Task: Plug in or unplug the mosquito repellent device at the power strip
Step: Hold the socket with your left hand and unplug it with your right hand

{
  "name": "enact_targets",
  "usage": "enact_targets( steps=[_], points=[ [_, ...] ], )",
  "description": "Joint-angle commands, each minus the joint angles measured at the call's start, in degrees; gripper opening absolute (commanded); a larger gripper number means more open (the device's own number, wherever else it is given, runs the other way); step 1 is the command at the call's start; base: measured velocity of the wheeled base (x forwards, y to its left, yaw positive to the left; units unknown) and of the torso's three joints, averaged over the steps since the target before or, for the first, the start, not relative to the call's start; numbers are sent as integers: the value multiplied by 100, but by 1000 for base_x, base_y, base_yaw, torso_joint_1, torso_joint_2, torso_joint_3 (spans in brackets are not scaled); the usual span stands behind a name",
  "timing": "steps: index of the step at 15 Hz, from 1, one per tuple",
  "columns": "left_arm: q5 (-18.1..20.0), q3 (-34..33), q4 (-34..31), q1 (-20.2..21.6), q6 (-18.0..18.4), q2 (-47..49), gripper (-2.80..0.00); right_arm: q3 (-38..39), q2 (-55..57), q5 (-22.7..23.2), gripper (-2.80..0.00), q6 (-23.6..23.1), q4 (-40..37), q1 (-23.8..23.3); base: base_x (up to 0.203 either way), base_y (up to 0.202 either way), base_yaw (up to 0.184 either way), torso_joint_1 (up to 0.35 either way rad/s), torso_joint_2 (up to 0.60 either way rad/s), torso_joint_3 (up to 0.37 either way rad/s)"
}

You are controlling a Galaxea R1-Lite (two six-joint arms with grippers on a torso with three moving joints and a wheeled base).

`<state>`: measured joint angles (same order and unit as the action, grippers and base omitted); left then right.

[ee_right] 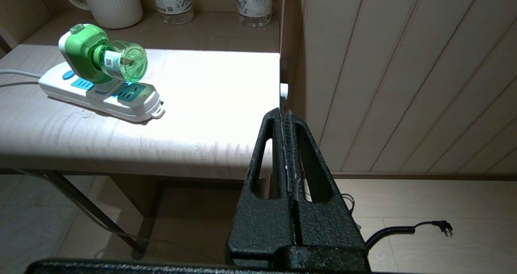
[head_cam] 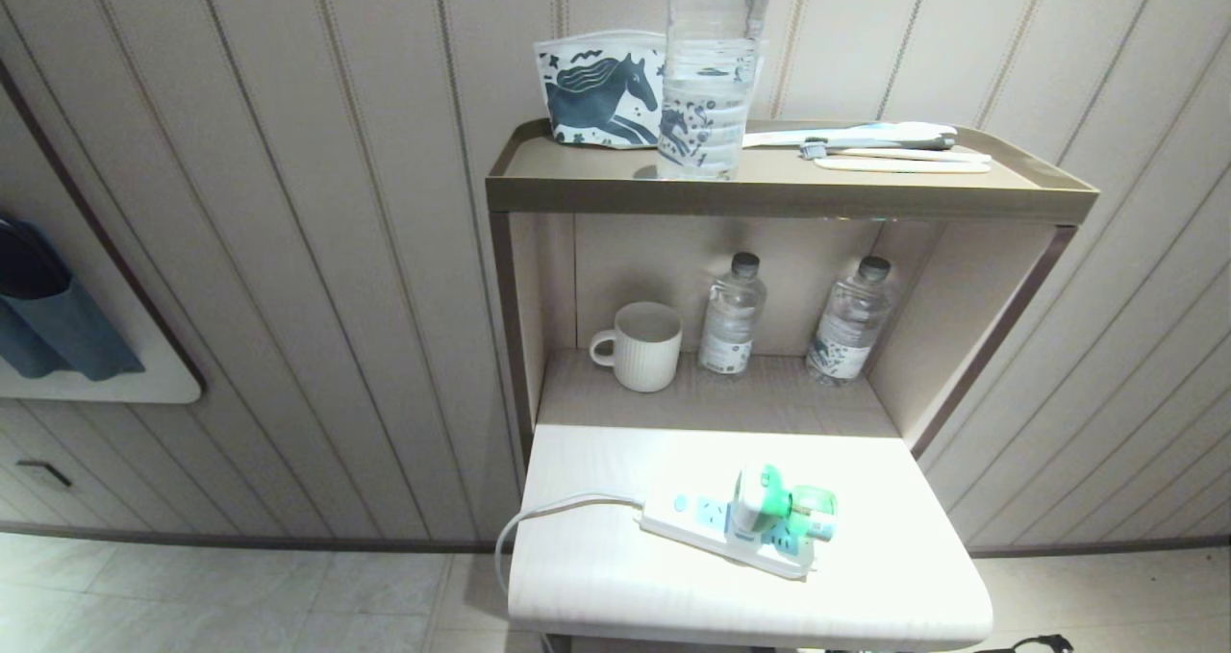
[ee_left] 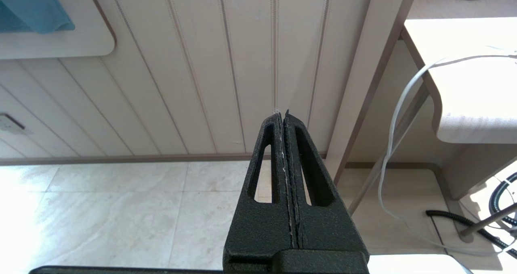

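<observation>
The white-and-green mosquito repellent device (head_cam: 769, 504) sat plugged into the flat white power strip (head_cam: 716, 528) near the pale desk's (head_cam: 596, 576) front edge — both black tools, left (ee_left: 282, 118) and right (ee_right: 284, 114), hung shut, empty.

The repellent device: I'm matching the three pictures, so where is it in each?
Head view: device low and centre, plugged into the power strip on the white tabletop.
Left wrist view: not in it; only the strip's cord shows.
Right wrist view: device upper left, on the strip.
Shared landmark: the white mug behind.
</observation>
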<state>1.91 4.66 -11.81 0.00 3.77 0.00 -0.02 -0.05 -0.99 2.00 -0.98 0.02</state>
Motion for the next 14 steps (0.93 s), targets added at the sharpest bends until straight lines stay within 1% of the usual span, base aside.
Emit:
enact_targets(
  steps=[1,7,8,10,11,14],
  points=[
    [3,0,-5,0,1,0,-280,2,5,2,-280,2,1,-2,0,0,0,0,0,0],
    [3,0,-5,0,1,1,-280,2,5,2,-280,-19,1,5,0,0,0,0,0,0],
    [3,0,-5,0,1,9,-280,2,6,9,-280,-117,9,6,0,0,0,0,0,0],
    [3,0,-5,0,1,8,-280,2,12,30,-280,-655,3,1,0,0,0,0,0,0],
    [3,0,-5,0,1,4,-280,2,6,73,-280,-724,1,-2,0,0,0,0,0,0],
    [3,0,-5,0,1,0,-280,2,5,38,-280,-37,25,-2,0,0,0,0,0,0]
  ],
)
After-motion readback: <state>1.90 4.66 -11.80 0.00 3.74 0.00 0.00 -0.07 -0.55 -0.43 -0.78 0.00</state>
